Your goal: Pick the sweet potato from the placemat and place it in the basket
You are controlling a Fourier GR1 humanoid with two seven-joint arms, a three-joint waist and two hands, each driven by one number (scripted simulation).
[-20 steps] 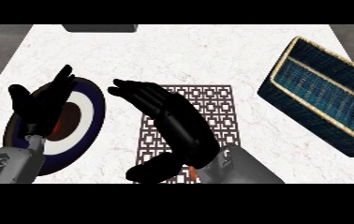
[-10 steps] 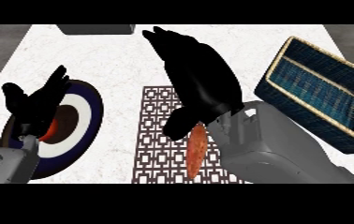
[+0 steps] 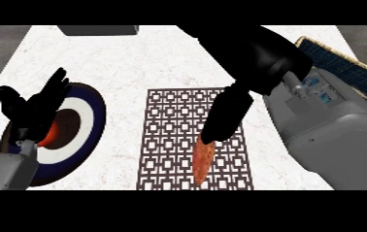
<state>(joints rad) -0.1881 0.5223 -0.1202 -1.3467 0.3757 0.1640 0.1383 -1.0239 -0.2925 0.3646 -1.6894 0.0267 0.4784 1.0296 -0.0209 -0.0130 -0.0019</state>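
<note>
While the right hand [image 3: 251, 56] sits high over the counter [image 3: 143, 56], its thumb only overlaps the upper end of the sweet potato [image 3: 203, 160] in view. The potato lies lengthwise on the lower right part of the placemat [image 3: 168, 143], well apart from the basket [image 3: 337, 63] at the right edge. The left hand [image 3: 36, 109] rests open, fingers up, over 1 ringed plate [image 3: 93, 114].

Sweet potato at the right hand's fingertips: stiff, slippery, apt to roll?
The sweet potato looks rigid: it lies straight on the placemat. If gripped near one end, it may pivot. Its rounded, tapered shape would probably roll on the placemat.
</note>
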